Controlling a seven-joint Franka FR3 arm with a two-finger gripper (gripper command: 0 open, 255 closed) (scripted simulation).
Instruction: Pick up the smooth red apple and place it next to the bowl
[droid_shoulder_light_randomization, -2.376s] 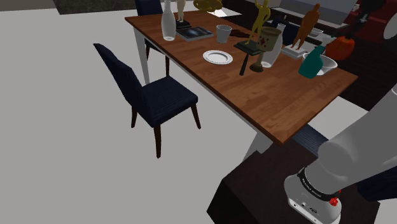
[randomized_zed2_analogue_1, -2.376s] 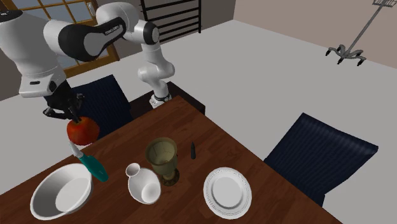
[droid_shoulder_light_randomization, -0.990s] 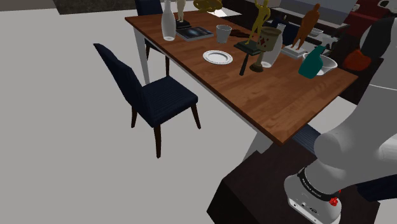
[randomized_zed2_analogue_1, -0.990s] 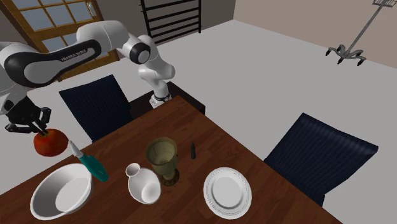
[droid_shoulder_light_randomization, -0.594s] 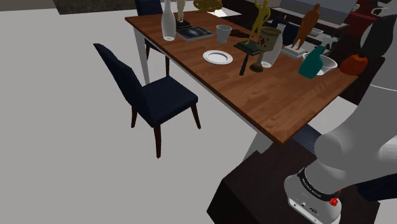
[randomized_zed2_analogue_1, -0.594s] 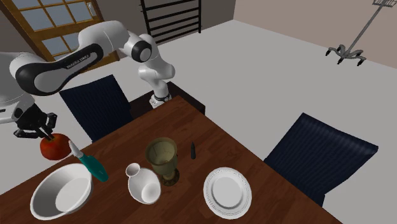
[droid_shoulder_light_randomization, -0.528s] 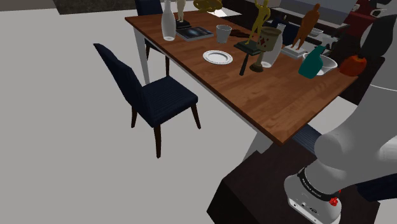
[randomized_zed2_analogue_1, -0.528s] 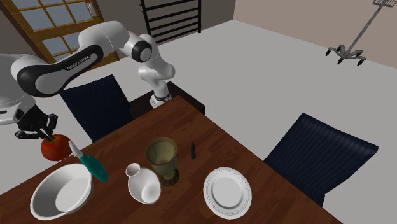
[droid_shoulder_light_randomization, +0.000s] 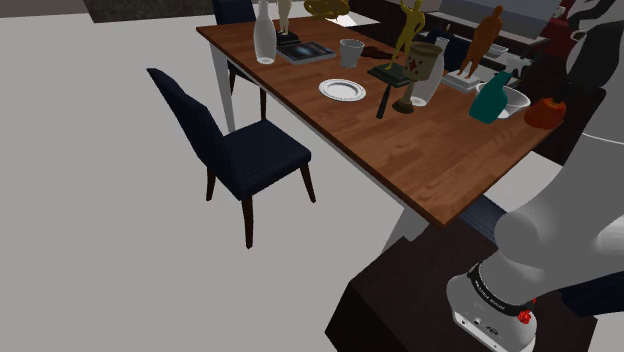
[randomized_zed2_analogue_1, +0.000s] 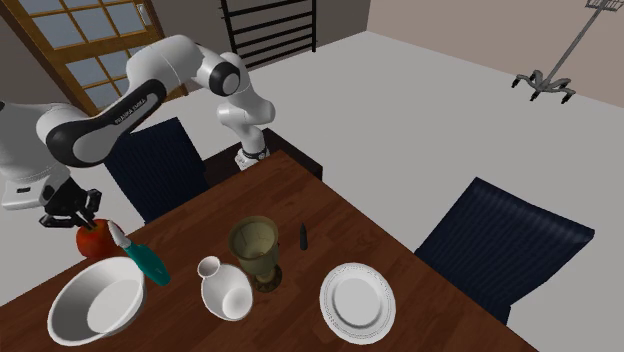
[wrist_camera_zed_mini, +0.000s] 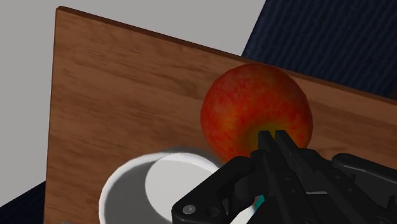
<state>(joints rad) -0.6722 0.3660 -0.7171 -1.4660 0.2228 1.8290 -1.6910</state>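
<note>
Gripping: the black gripper (randomized_zed2_analogue_1: 80, 222) has its two fingers (wrist_camera_zed_mini: 263, 142) drawn almost together at the crown of the red apple (randomized_zed2_analogue_1: 95, 242), pinching it there; the stem is hidden behind the fingertips
Apple: left of the second exterior view, over the wooden table (randomized_zed2_analogue_1: 335, 232) near its corner; at the far right of the shoulder view (droid_shoulder_light_randomization: 546, 112), by the table's edge (droid_shoulder_light_randomization: 430, 150); whether its underside touches the wood cannot be told
Bowl: white bowl (randomized_zed2_analogue_1: 68, 292) at the bottom left of the second exterior view, just below the apple in that frame; in the wrist view its rim (wrist_camera_zed_mini: 119, 182) sits close to the apple (wrist_camera_zed_mini: 254, 108), with a strip of wood between them
Bottle: teal bottle (randomized_zed2_analogue_1: 148, 263) just right of the apple in the second exterior view, beside the bowl's rim; upright in front of the bowl (droid_shoulder_light_randomization: 516, 99) in the shoulder view (droid_shoulder_light_randomization: 489, 100)
Arm: white arm (randomized_zed2_analogue_1: 150, 75) arching across the upper left of the second exterior view, down to the gripper
Others: goblet (randomized_zed2_analogue_1: 255, 250), white vase (randomized_zed2_analogue_1: 225, 292) and plate (randomized_zed2_analogue_1: 357, 298) along the lower middle; dark blue chair (randomized_zed2_analogue_1: 155, 165) behind the table
</note>
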